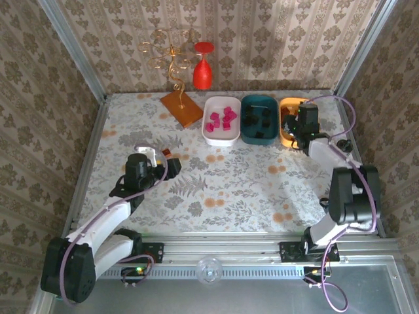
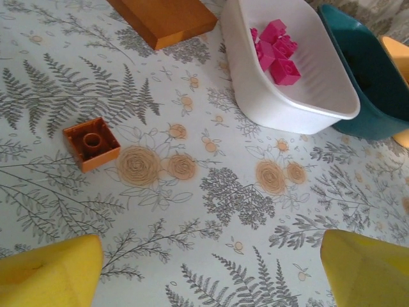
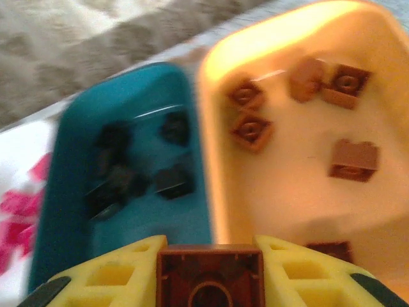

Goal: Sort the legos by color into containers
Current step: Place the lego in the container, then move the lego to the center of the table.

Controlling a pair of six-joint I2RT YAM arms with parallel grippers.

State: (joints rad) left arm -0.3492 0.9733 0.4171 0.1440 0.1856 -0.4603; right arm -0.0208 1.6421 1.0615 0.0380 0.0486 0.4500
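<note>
Right wrist view: the right gripper [image 3: 209, 284] is clamped on a brown lego [image 3: 209, 265] above the near edge of the orange tray [image 3: 281, 211], where other brown ones lie. The step in hand looks like the drop, so the jaws need only part. The left gripper [image 2: 209, 272] hangs spread wide over the tabletop's left side, near a loose lego [image 2: 92, 143], probably the next pick.

Pink legos [image 2: 279, 51] in white tray [image 2: 281, 115], black legos [image 3: 172, 180] in teal tray [image 1: 247, 111], brown legos [image 3: 252, 128] in orange-yellow tray [image 3: 287, 192]
</note>
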